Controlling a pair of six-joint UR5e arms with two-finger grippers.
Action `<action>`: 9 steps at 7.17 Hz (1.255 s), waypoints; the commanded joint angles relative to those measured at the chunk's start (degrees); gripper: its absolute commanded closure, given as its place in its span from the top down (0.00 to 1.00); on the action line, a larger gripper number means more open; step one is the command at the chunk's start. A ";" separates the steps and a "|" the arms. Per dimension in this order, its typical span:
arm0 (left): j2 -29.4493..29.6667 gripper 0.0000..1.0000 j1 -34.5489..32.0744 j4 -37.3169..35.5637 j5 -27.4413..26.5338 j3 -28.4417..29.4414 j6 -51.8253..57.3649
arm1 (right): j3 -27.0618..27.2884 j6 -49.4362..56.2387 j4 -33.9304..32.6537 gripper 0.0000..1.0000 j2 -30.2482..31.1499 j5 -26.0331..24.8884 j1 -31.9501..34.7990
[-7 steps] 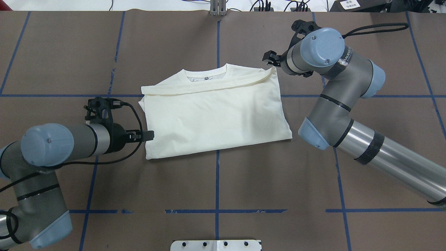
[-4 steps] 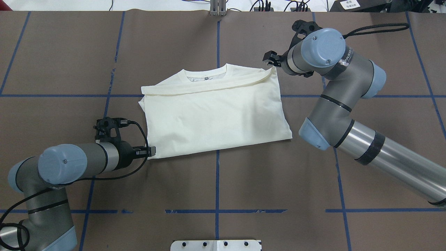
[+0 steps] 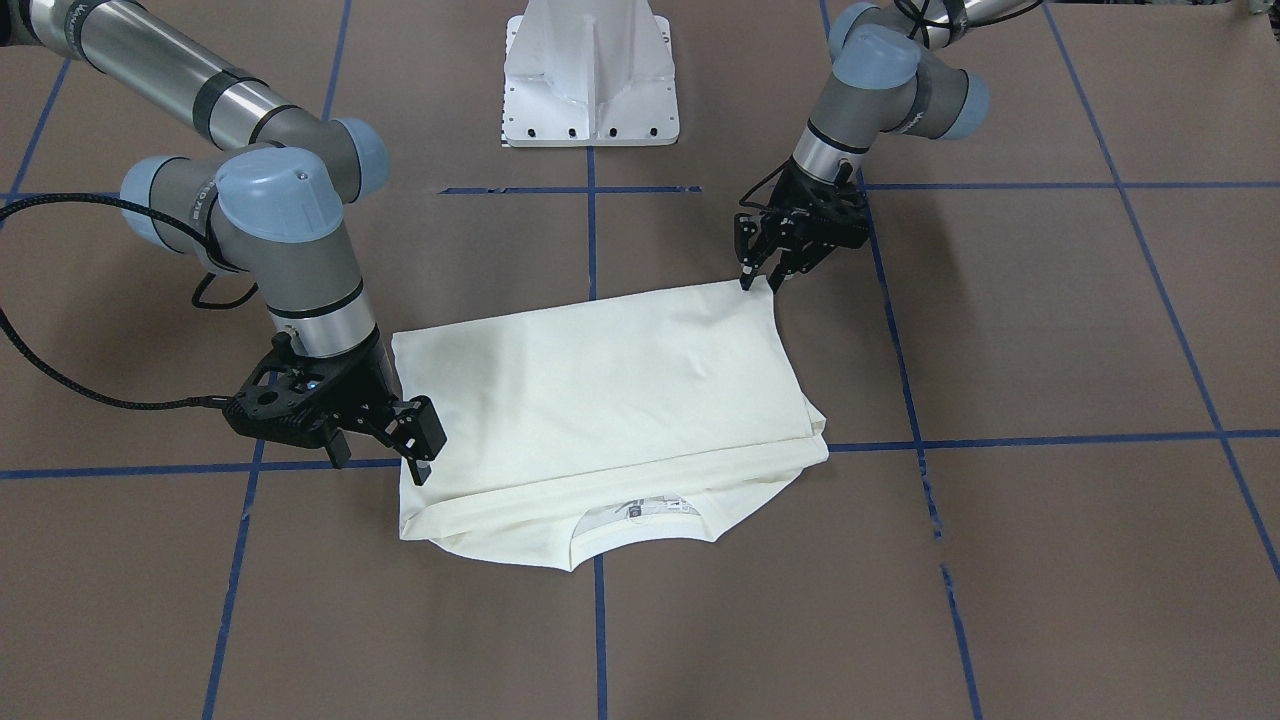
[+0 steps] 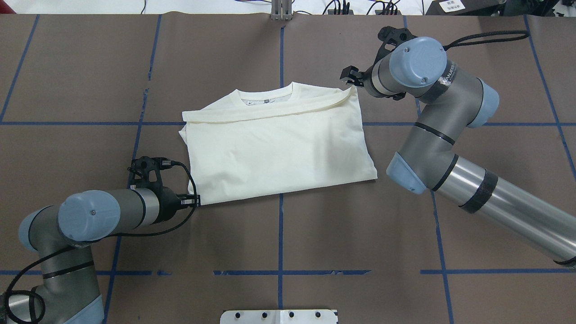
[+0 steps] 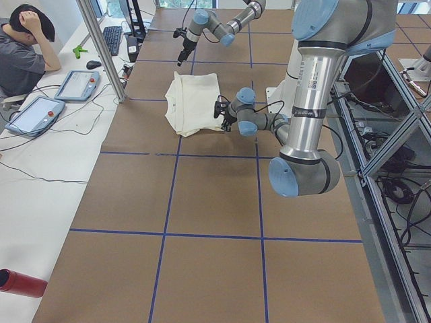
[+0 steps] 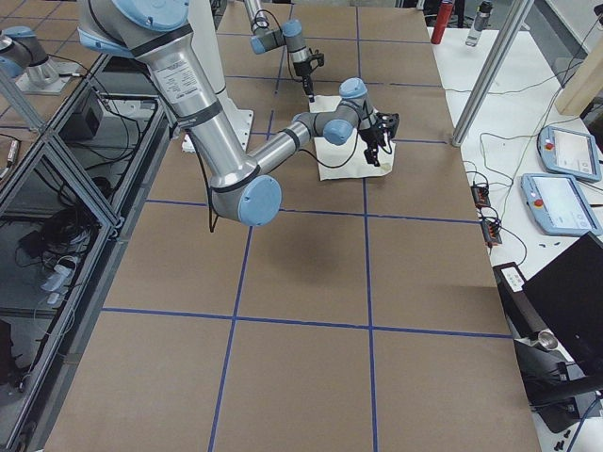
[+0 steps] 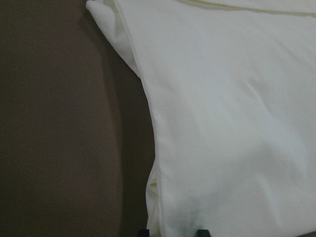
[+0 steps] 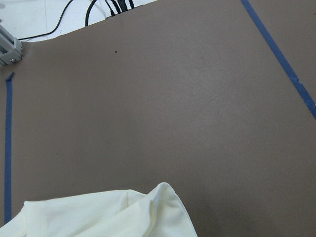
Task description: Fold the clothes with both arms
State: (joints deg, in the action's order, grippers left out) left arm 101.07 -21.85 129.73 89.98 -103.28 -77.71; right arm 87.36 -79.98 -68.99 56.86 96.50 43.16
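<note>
I have the left gripper (image 3: 759,285), jaws apart, astride the folded cream-white fabric shirt's (image 3: 600,390) near-left corner; right gripper (image 3: 380,467), jaws apart, at its far-right corner.

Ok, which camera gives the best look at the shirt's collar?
The exterior front-facing view: the collar lies nearest that camera, large and unobstructed. The overhead exterior view shows it too, at the far edge of the shirt. The side views are too small to tell; the wrist views show only plain cloth.

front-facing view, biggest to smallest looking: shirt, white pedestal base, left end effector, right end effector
1. shirt
2. white pedestal base and right end effector: about alike, unranked; the end effector is nearer the camera
3. left end effector
</note>
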 commanded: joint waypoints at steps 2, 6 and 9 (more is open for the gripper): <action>-0.96 0.00 -0.99 -0.17 -0.15 -1.14 0.89 | 0.00 0.00 0.00 1.00 0.09 -0.08 0.00; 5.05 0.00 -16.87 -0.26 0.02 10.16 17.82 | 0.00 0.00 -0.09 1.00 0.09 -0.35 0.08; 23.32 0.00 -25.14 0.26 -0.07 34.47 23.63 | 0.00 -0.09 -0.09 1.00 0.09 -1.58 0.08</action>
State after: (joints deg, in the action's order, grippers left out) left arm 117.01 -43.70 129.80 89.98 -78.23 -57.26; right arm 87.36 -80.06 -69.08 56.96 95.27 43.20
